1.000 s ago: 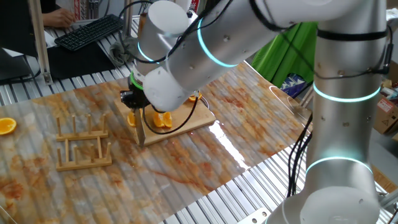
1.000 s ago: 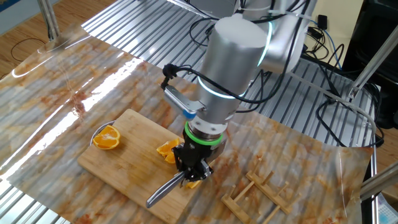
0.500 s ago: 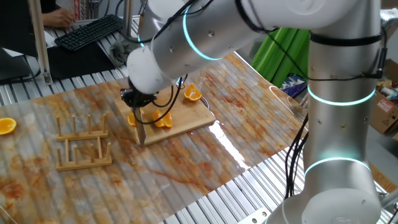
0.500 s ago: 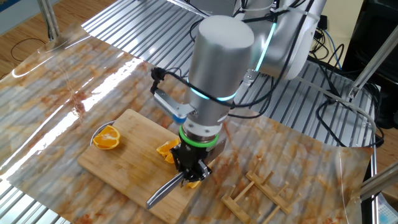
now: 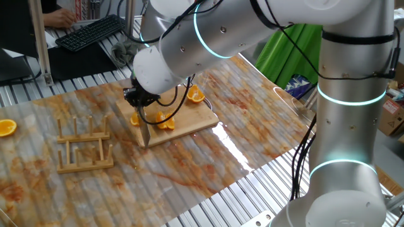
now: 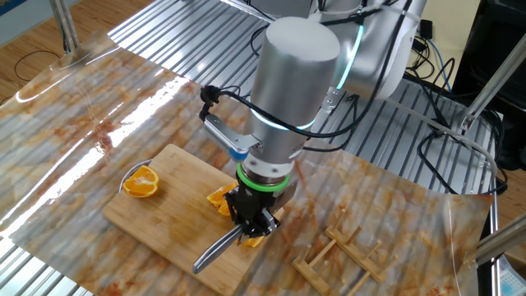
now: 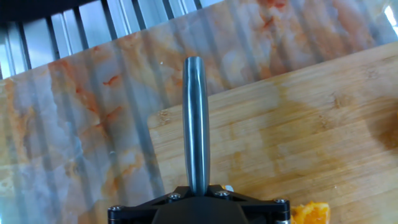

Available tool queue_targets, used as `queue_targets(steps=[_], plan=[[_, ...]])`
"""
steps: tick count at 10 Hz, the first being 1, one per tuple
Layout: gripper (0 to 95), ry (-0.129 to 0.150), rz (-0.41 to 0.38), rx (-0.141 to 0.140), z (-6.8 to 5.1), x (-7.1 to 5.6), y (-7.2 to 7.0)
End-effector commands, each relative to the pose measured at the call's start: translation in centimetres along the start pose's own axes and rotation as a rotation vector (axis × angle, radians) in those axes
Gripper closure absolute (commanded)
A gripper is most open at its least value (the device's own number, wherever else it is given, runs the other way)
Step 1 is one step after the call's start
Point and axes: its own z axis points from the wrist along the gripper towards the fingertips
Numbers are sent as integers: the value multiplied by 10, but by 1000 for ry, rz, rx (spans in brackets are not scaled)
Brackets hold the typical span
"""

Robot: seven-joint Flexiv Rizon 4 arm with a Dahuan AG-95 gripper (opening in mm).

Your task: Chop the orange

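Observation:
The orange lies as thin wedges (image 5: 164, 120) (image 6: 220, 198) on the near part of the wooden board (image 5: 197, 120) (image 6: 160, 215). My gripper (image 5: 140, 103) (image 6: 251, 224) (image 7: 196, 198) stands right over the wedges, shut on a steel knife. The knife's round handle (image 5: 144, 130) (image 6: 214, 250) (image 7: 196, 124) sticks out over the board's edge. One wedge (image 6: 256, 241) peeks from under the gripper, and a scrap of orange flesh (image 7: 310, 213) shows beside it in the hand view. The blade shows below the gripper.
A rounder orange half (image 5: 196, 95) (image 6: 141, 182) sits at the board's far end. Another orange half (image 5: 6, 127) lies on the table at far left. A wooden rack (image 5: 85, 145) (image 6: 337, 259) stands beside the board. The marbled mat is wet and stained.
The arm's upper links have swung across above the board. The gripper and knife stay almost in place over the wedges, still shut.

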Motion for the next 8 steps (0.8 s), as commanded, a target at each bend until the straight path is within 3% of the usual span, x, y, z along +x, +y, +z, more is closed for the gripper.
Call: queue_targets(steps=[1, 3, 4, 5, 6, 7, 8], plan=[[950, -16, 11, -5, 1, 1, 1], [950, -58, 27, -6, 12, 9, 7], [950, -59, 22, 6, 14, 9, 7], [950, -49, 19, 5, 12, 8, 6], [950, -22, 6, 2, 6, 5, 3], [950, -10, 15, -15, 5, 4, 3], [950, 1, 10, -2, 5, 4, 3]])
